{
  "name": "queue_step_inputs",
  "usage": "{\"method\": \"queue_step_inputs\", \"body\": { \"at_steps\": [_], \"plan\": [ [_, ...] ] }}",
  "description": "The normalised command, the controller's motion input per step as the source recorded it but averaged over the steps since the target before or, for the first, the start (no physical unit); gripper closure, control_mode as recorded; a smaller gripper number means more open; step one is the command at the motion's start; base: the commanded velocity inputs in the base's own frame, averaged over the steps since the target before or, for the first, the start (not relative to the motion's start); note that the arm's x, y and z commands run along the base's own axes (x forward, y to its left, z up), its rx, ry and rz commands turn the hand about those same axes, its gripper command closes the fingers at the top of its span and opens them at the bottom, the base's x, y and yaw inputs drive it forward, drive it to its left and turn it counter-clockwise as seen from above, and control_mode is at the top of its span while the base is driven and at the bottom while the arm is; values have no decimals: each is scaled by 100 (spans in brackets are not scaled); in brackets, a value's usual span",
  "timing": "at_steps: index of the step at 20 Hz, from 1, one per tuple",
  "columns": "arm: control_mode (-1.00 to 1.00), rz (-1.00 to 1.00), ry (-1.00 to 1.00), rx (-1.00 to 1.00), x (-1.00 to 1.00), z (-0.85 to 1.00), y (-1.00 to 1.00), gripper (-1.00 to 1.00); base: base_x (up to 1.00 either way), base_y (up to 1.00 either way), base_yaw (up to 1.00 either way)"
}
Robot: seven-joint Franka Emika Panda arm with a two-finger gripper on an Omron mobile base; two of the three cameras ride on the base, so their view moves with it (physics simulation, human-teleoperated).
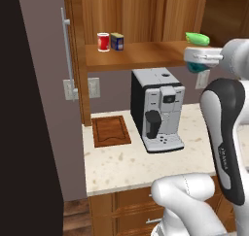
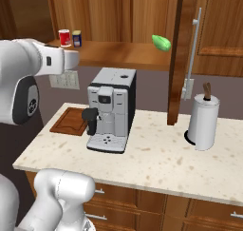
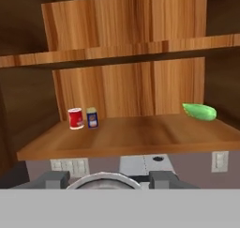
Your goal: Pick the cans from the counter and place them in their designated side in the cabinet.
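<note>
Held between the two dark fingers of the gripper (image 3: 105, 179) is a small teal can with a grey lid (image 1: 196, 66), raised just in front of the brown wooden cabinet shelf (image 3: 140, 138). On the shelf's left part, a dark blue can with yellow label (image 3: 92, 117) is seen beside a red can (image 3: 75, 118); a green oblong item (image 3: 199, 111) lies at the right.

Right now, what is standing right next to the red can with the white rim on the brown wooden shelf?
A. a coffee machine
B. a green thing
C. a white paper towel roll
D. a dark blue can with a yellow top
D: the dark blue can with a yellow top stands just beside the red can with the white rim at the left end of the brown wooden shelf.
</note>
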Motion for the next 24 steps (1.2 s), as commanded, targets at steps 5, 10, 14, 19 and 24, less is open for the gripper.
{"method": "queue_step_inputs", "body": {
  "at_steps": [5,10,14,19,24],
  "plan": [
    [-100,0,5,0,27,0,6,100,0,0,0],
    [-100,0,1,0,28,-6,7,100,0,0,0],
    [-100,0,0,0,29,-18,7,100,0,0,0],
    [-100,0,-1,0,32,-20,7,100,0,0,0],
    [-100,0,-2,1,30,-3,4,100,0,0,0]
  ]
}}
